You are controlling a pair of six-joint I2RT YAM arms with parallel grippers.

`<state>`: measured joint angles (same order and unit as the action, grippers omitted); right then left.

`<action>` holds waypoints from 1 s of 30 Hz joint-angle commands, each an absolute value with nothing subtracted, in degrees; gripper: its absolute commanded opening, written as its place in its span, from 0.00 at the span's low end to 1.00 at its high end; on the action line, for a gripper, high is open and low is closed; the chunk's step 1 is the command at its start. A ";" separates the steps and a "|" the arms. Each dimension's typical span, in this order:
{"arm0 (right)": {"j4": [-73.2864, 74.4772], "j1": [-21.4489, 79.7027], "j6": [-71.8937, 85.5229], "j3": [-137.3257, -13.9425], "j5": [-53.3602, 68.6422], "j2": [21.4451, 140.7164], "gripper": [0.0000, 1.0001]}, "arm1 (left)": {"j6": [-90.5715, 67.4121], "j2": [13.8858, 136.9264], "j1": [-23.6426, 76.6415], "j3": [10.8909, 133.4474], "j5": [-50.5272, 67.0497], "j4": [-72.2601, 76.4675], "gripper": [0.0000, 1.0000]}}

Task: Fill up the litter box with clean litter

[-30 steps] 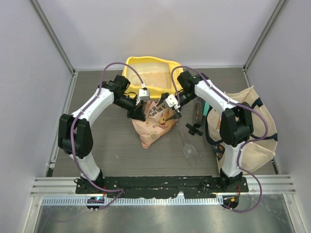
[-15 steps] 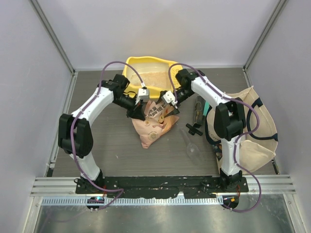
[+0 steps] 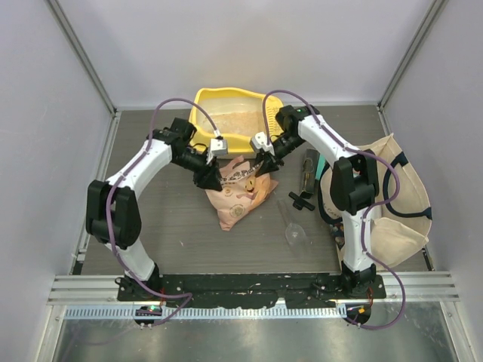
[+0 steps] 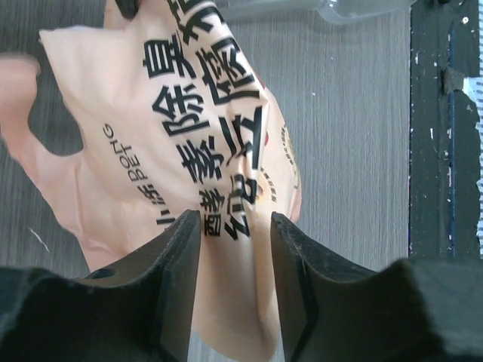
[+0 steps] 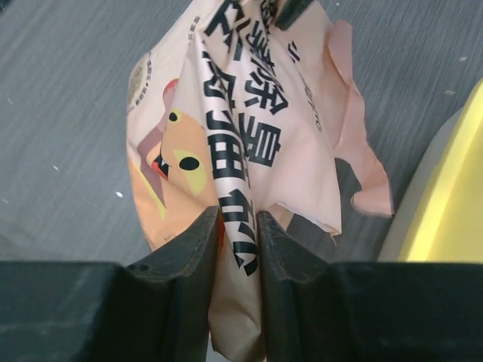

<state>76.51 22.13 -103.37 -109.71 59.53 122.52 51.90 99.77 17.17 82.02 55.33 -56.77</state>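
Litter bag [image 3: 238, 196], clamped by the right arm's jaws, sits just beside the litter box [image 3: 201, 105].

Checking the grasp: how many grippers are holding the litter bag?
1. The left gripper is open around the litter bag at its upper left in the top view; the right gripper clamps its upper right, near the litter box. Both grippers show in the wrist views.

- Top view: bright, even light from overhead; only faint, soft shadows on the table [image 3: 189, 241]; sharp throughout.
- Left wrist view: print on the litter bag [image 4: 204, 121] is crisp; the left gripper [image 4: 234, 226] is dark and slightly soft; the bag's upper-left edge blurs.
- Right wrist view: softer overall; the litter box [image 5: 453, 196] rim is out of focus.
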 commanded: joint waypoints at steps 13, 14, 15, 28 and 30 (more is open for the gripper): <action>33.55 19.87 -35.45 -93.00 62.49 111.10 0.01 | 38.06 89.65 19.87 72.16 43.16 -43.33 0.04; 29.31 19.34 -26.02 -91.34 62.14 109.44 0.01 | 37.62 88.78 18.12 71.55 43.42 -42.72 0.00; 23.70 18.73 -20.19 -86.53 61.70 108.47 0.01 | 36.49 88.16 17.06 71.02 43.42 -41.84 0.00; -16.88 17.67 22.33 -70.49 59.33 105.73 0.01 | 27.85 80.51 11.77 65.47 42.36 -33.48 0.21; -14.35 18.28 21.02 -71.19 59.33 105.82 0.02 | 30.49 80.42 12.83 66.18 43.06 -33.49 0.32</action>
<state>-8.29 19.90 16.16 -68.77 60.01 108.90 29.15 83.05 12.43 64.38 43.31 -31.51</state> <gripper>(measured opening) 0.046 0.236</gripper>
